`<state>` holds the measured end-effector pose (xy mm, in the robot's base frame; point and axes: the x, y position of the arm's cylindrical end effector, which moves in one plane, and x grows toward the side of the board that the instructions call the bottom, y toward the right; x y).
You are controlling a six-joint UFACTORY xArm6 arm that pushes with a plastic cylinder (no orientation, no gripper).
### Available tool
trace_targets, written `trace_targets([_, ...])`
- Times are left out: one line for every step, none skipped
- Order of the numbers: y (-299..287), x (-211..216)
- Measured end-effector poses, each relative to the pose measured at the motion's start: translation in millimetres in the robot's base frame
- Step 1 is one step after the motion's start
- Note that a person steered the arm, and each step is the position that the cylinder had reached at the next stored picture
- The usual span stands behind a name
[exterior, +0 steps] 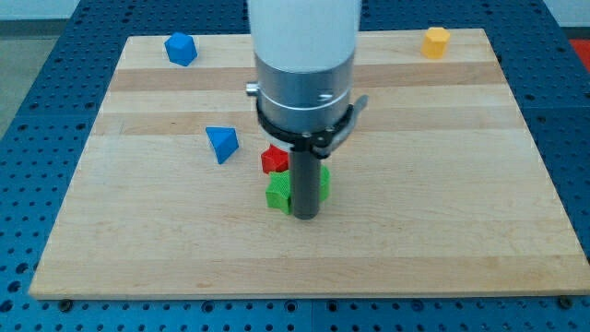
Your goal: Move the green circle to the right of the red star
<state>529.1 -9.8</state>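
in the camera view my tip point(305, 216), a bare dark rod with nothing to open or close, rests against the small green plastic circle block point(279, 193), which shows on both sides of it. the red plastic star block point(273, 160) sits just beyond my tip, toward the view's top, touching the green one. to do this well i would push from the green block's left with a slow sweep toward the view's right, curving up so the star is not dragged along.

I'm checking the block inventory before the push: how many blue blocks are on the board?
2. One blue block sits near the view's top left corner; the other blue block lies left of the red block. The arm could hide more behind it.
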Motion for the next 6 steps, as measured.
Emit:
trace_targets([-1, -7])
trace_targets([6, -10])
trace_targets([20, -11])
trace_targets([35, -19])
trace_targets([45, -35])
trace_targets([64, -43])
